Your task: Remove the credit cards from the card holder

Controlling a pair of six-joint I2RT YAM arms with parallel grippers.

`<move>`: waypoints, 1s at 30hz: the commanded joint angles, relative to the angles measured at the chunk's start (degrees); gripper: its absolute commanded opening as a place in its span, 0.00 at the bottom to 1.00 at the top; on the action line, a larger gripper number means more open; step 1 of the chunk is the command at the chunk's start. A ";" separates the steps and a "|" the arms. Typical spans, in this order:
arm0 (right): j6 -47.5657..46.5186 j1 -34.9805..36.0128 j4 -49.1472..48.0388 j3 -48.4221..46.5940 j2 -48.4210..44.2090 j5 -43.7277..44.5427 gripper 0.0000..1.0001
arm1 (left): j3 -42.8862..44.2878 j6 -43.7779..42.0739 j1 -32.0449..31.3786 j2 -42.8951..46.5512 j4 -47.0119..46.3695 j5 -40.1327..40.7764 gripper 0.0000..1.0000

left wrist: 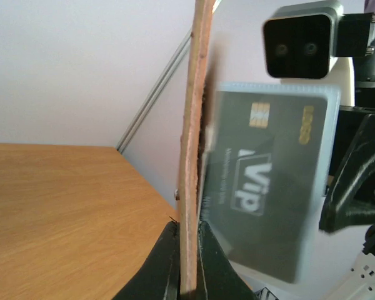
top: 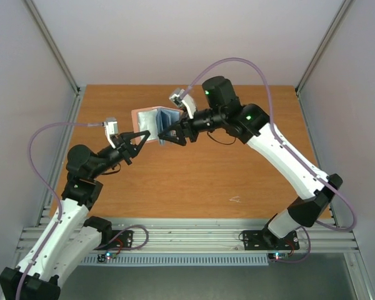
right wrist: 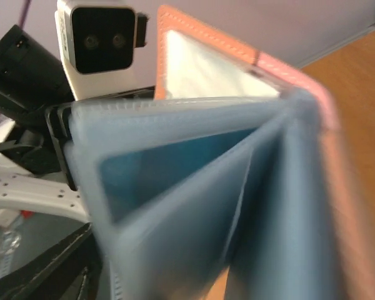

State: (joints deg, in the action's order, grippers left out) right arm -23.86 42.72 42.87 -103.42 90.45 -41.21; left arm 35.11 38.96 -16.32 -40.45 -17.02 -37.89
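Left fingers [left wrist: 156,275] pinch card holder [left wrist: 189,156]: salmon pink outside, blue inside.

A robotics lab test cell: a wooden table [top: 194,184] under the jaws, plain white panels [top: 175,37] and aluminium posts [top: 53,45] beyond and beside them, two white arms [top: 286,161] bolted to slotted rails [top: 194,232] behind them.

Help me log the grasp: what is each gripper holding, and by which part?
The left gripper pinches the card holder by the edge of its salmon-pink cover. The right gripper holds nothing.
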 commanded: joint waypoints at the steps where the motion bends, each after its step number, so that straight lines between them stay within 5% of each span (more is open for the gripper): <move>1: 3.25 -3.27 -0.71 1.84 -4.57 7.30 0.77 | 2.06 -4.89 0.32 1.61 5.18 3.21 0.00; 4: 4.99 -3.76 1.84 1.29 -3.90 12.61 0.80 | 4.09 -16.16 0.25 2.54 13.08 7.34 0.00; 8: 5.93 -4.41 2.20 1.37 -3.24 7.97 0.83 | 8.04 -31.39 0.32 3.23 24.51 15.83 0.00; 12: 5.36 -4.40 2.11 1.68 -2.39 6.09 0.89 | 9.76 -38.65 0.27 4.52 27.45 14.34 0.00; 18: 2.70 -4.40 2.76 1.67 -1.41 6.22 0.98 | 7.26 -24.99 1.32 5.79 13.55 -0.87 0.00; 23: -0.53 -5.33 2.96 2.95 -2.87 1.77 0.98 | 5.60 -8.93 3.60 5.39 3.18 -3.21 0.00; 30: -2.42 -7.56 0.27 4.99 -5.42 -11.53 0.97 | 5.83 -6.16 4.80 5.08 -2.68 -11.57 0.00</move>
State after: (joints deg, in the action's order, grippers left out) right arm -23.73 36.01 45.30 -97.93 87.35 -42.00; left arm 40.88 28.62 -11.88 -35.66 -10.00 -42.74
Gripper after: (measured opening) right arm 0.983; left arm 0.029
